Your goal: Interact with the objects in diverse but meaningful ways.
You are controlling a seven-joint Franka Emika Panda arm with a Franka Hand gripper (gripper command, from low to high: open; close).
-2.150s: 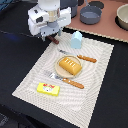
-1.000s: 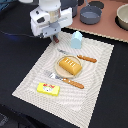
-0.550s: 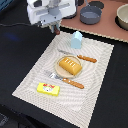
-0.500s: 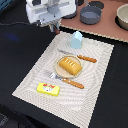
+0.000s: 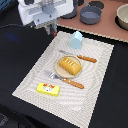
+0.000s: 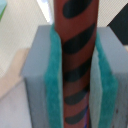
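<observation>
Clearly the gripper point(image 6: 75, 75) is closed on the dark brown sausage point(image 6: 75, 55): in the wrist view the two green-padded fingers point(image 6: 52, 85) press its flanks, and the reddish-brown cylinder with black diagonal stripes stands lengthwise between them, reaching past the fingertips. In the exterior view the gripper point(image 5: 52, 31) hangs over the far corner of the striped placemat point(image 5: 30, 82), towards that view's left, and only a dark stub shows under the white hand.

The step in hand looks like carrying the sausage to a new spot. Since the pads hold a round, smooth surface, the piece could swivel or slip; a slow, level carry and a low release would suit, with the fingers parting only once the sausage's free end rests on the mat.

Nearest the fingers is the tip of the upper piece of cutlery, with the light blue gabled carton point(image 5: 76, 39) just beyond towards the view's right; a careless swing there could tip it. Further from the fingers sits the orange-brown scored bread loaf point(image 5: 69, 64) on its plate point(image 5: 59, 71), flanked by a fork point(image 5: 67, 80) and a knife point(image 5: 80, 56). The yellow rectangular block point(image 5: 48, 89) lies well apart, at the mat's near edge. Bare mat lies directly below the fingers and between them and the block. The grey pots point(image 5: 90, 14) stand beyond the mat.
</observation>
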